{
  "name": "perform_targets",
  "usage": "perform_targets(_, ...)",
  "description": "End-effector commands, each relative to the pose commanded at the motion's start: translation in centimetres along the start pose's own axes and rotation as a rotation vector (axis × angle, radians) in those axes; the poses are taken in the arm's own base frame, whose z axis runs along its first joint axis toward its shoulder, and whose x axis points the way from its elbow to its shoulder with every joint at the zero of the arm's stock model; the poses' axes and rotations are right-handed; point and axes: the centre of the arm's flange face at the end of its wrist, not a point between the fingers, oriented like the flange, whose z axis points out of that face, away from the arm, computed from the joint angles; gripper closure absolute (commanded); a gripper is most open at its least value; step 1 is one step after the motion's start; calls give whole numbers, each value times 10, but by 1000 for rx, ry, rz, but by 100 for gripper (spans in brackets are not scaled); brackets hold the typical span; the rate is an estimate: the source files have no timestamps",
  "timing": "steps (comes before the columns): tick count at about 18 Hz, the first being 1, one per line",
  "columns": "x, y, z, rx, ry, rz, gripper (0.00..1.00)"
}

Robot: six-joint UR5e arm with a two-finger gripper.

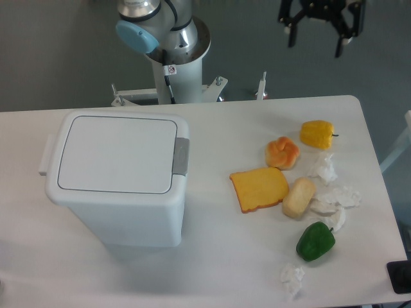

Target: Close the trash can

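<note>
The white worktop carries everything. The trash can stands on its left half, the flat lid down flush and the grey latch tab on its right edge. The claw hangs at the top right of the view, high above the worktop's far edge, well apart from the trash can and up to its right; its fingers are spread wide and hold nothing. On the right lie a yellow bread slice, a green pepper, a yellow pepper and crumpled paper.
</note>
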Motion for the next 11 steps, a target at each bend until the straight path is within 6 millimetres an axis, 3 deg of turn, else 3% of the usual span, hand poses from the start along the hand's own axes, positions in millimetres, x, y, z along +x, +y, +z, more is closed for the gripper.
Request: perform_targets(11,2,20,4,-118,44,158,0)
